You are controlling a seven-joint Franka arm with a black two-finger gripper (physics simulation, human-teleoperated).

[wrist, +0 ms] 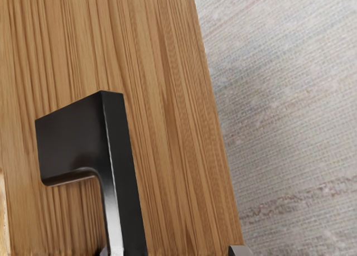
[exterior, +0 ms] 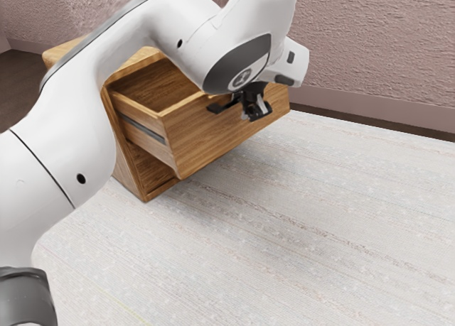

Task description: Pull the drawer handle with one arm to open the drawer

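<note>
1. In the exterior view, your gripper [exterior: 256, 111] hangs black and blocky under the white wrist. It sits right against the drawer front, at the handle [exterior: 222, 106]. You cannot tell here whether the hand is spread or pinching the bar.
2. The handle is a slim, flat, matte black bar that juts from the front panel toward the exterior view's left of the gripper.
3. The drawer [exterior: 206, 134] is a box of warm, straight-grained wood. It stands pulled well out of its cabinet [exterior: 138, 173], so you can see down into its open top. A pale metal runner shows along its side.
4. The cabinet is made of the same honey-coloured wood and sits toward the back of the table, at the exterior view's left.
5. The arm [exterior: 64, 141] is smooth, glossy white with grey joint caps. It sweeps in from the lower left and arches over the cabinet.
6. The table [exterior: 306, 219] has a pale grey, woven-looking surface with fine streaks across it.
7. Behind the table is a rough, pinkish stucco wall [exterior: 370, 35] with a plain baseboard [exterior: 370, 107] and a dark brown floor [exterior: 18, 84].
8. In the wrist view, the handle [wrist: 83, 139] shows as a black L-shaped piece. Its square foot is set on the wood, and the bar has a soft sheen along its edge.
9. The drawer front [wrist: 162, 100] has close vertical grain and ends in a crisp corner, with the grey table [wrist: 290, 100] beyond it.
10. This view also leaves the hand's grip unclear.
</note>
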